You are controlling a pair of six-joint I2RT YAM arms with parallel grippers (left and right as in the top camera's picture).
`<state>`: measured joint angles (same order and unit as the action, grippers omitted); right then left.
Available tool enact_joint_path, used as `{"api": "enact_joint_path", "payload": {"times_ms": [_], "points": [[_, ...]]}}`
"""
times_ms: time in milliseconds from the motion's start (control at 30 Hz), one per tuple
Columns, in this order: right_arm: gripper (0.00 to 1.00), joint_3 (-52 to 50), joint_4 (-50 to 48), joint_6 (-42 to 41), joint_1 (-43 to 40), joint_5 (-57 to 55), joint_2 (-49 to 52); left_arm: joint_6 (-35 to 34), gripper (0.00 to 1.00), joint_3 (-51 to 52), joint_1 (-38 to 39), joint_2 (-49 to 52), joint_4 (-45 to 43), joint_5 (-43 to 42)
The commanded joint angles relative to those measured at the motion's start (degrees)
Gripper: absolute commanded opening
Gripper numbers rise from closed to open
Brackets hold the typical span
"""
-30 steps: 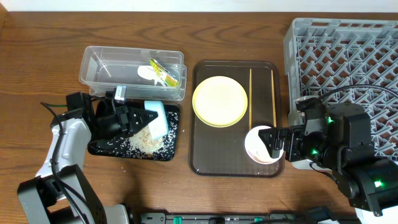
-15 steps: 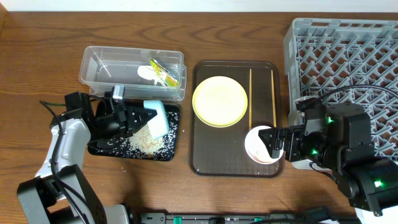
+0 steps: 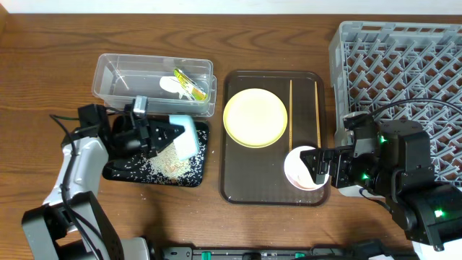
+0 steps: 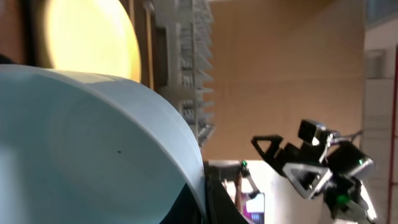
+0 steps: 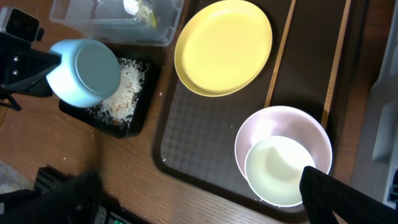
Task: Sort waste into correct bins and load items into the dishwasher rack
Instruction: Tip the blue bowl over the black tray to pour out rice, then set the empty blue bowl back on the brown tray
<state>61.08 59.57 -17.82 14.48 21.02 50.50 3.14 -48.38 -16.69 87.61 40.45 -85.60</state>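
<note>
The left gripper (image 3: 162, 134) clamps the blue bowl (image 3: 185, 137), which is tipped on its side above the right end of the black tray (image 3: 114, 173), over the rice (image 3: 166, 165). At lower right, the right gripper (image 3: 320, 168) has its fingers spread beside the pink bowl (image 5: 261, 127). That bowl holds the cup (image 5: 280, 169) in the lower right corner of the brown tray (image 3: 253, 173). Bare tray floor lies to its left, below the plate (image 3: 255, 117). The chopsticks (image 3: 291, 108) lie near the tray's right edge.
</note>
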Motion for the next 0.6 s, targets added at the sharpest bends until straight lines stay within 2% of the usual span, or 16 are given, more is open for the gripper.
{"api": "enact_joint_path", "payload": {"times_ms": [0, 100, 300, 433, 567], "points": [[0.99, 0.83, -0.26, -0.35, 0.17, -0.04, -0.35, -0.74, 0.06, -0.24, 4.90, -3.04, 1.07, -0.92], [0.99, 0.83, -0.70, -0.37, 0.17, -0.04, -0.35, -3.23, 0.06, -0.37, 11.23, -6.56, 0.96, 6.80], [0.99, 0.83, -0.63, -0.35, 0.17, -0.02, -0.35, -15.65, 0.06, -0.39, 29.94, -13.53, -1.90, 36.09], [0.99, 0.83, -0.63, -0.37, 0.17, -0.02, -0.35, -22.64, 0.06, -0.37, 43.98, -13.49, -6.62, 54.18], [0.99, 0.83, -0.61, -0.37, 0.17, -0.02, -0.35, -26.71, 0.06, -0.37, 56.13, -11.08, -12.35, 66.53]]}}
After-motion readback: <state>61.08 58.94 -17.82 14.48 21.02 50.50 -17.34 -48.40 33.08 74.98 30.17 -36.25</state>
